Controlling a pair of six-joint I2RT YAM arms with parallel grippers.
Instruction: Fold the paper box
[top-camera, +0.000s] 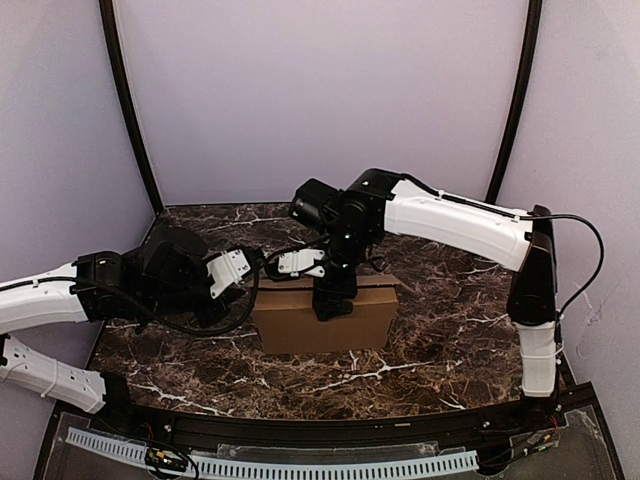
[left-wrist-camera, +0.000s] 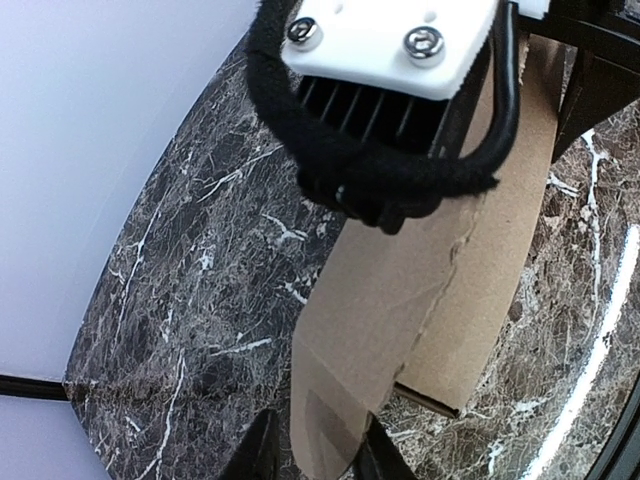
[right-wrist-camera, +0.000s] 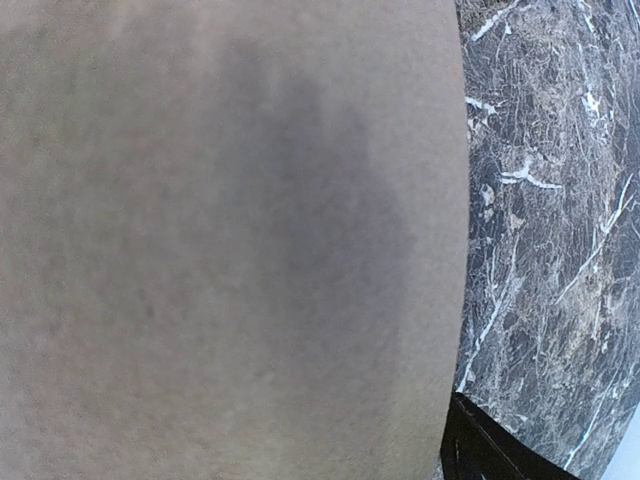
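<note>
The desk (top-camera: 430, 350) has a dark marble-pattern surface with white veining and a straight near edge. One item rests directly on it: the paper box (top-camera: 325, 318), plain brown cardboard, standing near the centre with one long side facing the near edge.

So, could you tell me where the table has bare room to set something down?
Bare table lies between the paper box and the near edge, and between the box and the right arm's base. It is crowded left of the box by the left hand, and over it by the right hand.
</note>
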